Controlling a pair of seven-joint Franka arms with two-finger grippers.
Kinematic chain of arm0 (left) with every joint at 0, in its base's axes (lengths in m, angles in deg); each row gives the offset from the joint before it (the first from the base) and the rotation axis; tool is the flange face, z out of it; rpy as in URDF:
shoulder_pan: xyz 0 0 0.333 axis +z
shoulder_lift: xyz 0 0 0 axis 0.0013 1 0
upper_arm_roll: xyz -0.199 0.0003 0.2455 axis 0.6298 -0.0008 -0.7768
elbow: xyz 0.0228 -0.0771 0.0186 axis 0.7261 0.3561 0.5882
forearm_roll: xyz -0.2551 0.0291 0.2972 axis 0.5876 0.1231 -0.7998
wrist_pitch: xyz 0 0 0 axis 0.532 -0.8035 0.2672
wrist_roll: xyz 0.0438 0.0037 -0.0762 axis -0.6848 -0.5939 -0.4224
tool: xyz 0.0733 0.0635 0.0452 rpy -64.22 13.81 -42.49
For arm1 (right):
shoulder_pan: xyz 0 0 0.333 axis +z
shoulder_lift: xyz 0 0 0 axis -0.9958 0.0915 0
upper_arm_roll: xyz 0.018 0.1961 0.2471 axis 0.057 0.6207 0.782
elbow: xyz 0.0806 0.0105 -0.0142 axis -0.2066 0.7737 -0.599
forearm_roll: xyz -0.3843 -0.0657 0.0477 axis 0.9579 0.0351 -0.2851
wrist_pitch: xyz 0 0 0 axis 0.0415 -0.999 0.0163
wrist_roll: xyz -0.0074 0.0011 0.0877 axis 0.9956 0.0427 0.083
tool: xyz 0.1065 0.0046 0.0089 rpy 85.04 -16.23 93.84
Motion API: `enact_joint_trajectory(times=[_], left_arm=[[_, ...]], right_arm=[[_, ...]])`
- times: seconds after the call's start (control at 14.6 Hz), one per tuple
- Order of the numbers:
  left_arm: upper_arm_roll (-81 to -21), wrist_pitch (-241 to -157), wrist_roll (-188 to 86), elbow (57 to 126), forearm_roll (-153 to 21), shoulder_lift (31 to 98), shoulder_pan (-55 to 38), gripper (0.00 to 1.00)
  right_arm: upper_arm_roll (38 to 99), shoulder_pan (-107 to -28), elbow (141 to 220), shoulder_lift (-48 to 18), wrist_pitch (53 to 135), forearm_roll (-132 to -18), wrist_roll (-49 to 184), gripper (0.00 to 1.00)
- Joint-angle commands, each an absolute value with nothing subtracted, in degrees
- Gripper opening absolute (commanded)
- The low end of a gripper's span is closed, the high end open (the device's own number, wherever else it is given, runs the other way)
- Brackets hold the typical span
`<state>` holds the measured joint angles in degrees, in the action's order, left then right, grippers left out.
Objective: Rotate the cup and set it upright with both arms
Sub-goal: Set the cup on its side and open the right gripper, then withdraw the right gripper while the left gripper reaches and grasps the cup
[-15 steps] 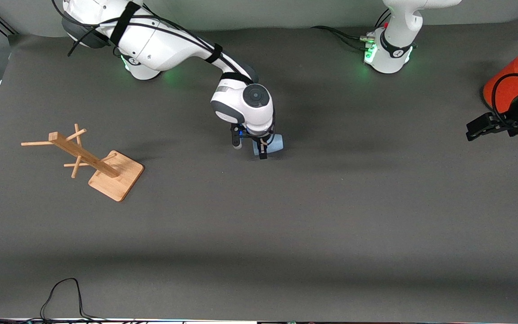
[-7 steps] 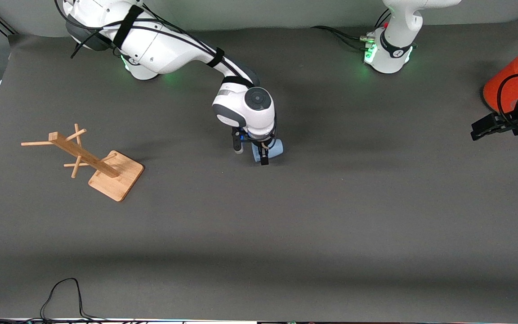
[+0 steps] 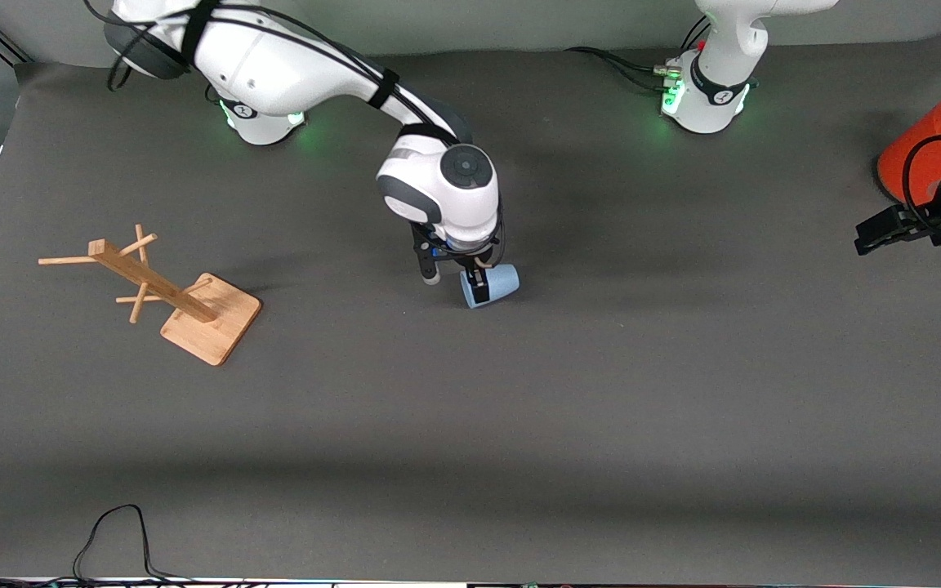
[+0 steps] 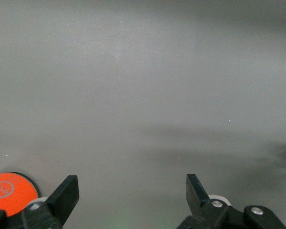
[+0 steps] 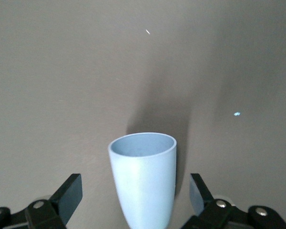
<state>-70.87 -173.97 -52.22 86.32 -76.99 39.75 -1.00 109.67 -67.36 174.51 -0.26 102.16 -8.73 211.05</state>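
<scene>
The light-blue cup (image 3: 499,282) lies on its side on the grey table mat near the middle. My right gripper (image 3: 454,286) hangs just above it, open. In the right wrist view the cup (image 5: 144,181) sits between the two spread fingers of the right gripper (image 5: 134,183), touching neither, and its open mouth shows. My left gripper (image 3: 862,237) waits open at the left arm's end of the table, beside the red can (image 3: 920,155). The left wrist view shows that left gripper (image 4: 132,183) with only bare mat between its fingers.
A wooden mug tree (image 3: 168,290) stands on its square base toward the right arm's end. The red can's side (image 4: 7,190) shows at the edge of the left wrist view. A black cable (image 3: 115,531) loops near the table's front edge.
My right gripper has opened and let go of the cup, which now lies a little nearer the front camera. The left arm drew back slightly toward its end of the table.
</scene>
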Motion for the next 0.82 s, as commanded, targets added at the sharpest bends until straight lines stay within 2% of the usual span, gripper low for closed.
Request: enact_joint_trajectory(times=[0.0,0.07,0.27,0.55,0.75], left_arm=[[-70.8,-172.8,-53.7,85.7,-78.1,39.6,-0.8,1.0],[-70.8,-172.6,-54.3,85.7,-78.1,39.7,-0.8,1.0],[-70.4,-171.9,-54.6,85.6,-78.0,40.2,-1.7,1.0],[-66.0,-172.2,-46.0,83.9,-77.7,41.8,-5.9,1.0],[-59.7,-171.6,-32.8,75.4,-77.8,48.1,-8.0,1.0]], right_arm=[[116.0,-77.7,176.4,-6.5,100.0,-13.8,201.8,1.0],[117.5,-80.2,176.5,-8.0,99.4,-14.9,199.1,1.0],[116.9,-83.2,176.6,-12.7,96.1,-19.4,187.4,1.0],[105.9,-83.3,176.6,-21.5,92.7,-31.7,164.2,1.0],[98.8,-83.1,179.1,-27.9,91.1,-36.3,148.4,1.0]])
